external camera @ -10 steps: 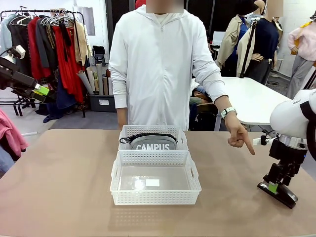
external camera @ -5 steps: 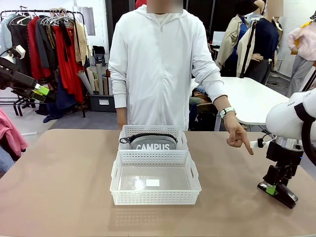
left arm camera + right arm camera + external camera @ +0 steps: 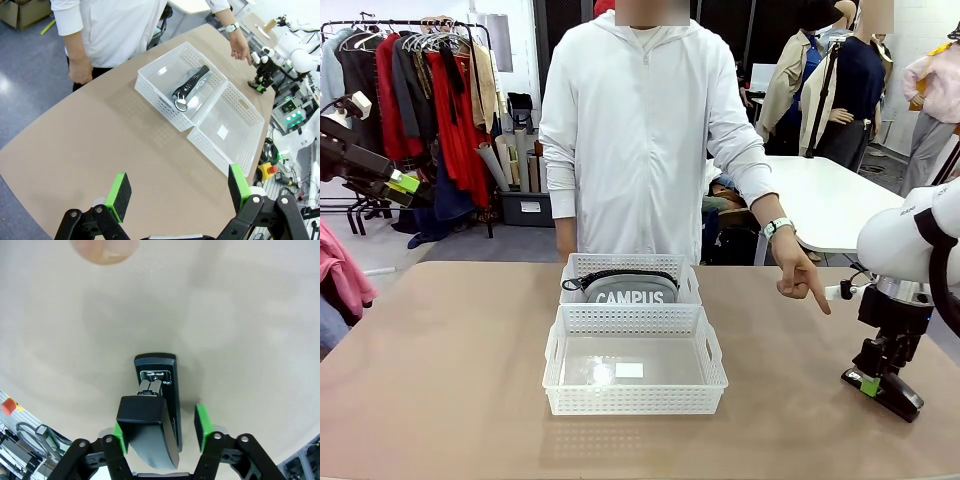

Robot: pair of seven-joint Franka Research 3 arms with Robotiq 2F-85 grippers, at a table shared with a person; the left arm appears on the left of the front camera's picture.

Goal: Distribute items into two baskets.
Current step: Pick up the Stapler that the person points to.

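Observation:
A black stapler (image 3: 887, 392) (image 3: 156, 385) lies on the table at the far right. My right gripper (image 3: 872, 382) (image 3: 160, 425) stands over it with its jaws down on either side. One green pad (image 3: 202, 419) stands a small gap off the stapler's side, and the other is hidden behind its top. The grey "CAMPUS" pouch (image 3: 630, 291) (image 3: 192, 87) lies in the far basket (image 3: 630, 262) (image 3: 156, 91). The near basket (image 3: 635, 397) (image 3: 216, 151) holds nothing. My left gripper (image 3: 404, 184) (image 3: 179, 187) is raised at the far left, open and holding nothing.
A person in a white jacket stands at the far side, with one hand (image 3: 804, 279) pointing down towards the stapler and a fingertip (image 3: 105, 250) above it. Bare tabletop (image 3: 440, 380) lies left of the baskets.
My right gripper's jaws have narrowed around the stapler, and the arm has shifted slightly left. The person's pointing hand has drawn back a little. The left arm has not moved.

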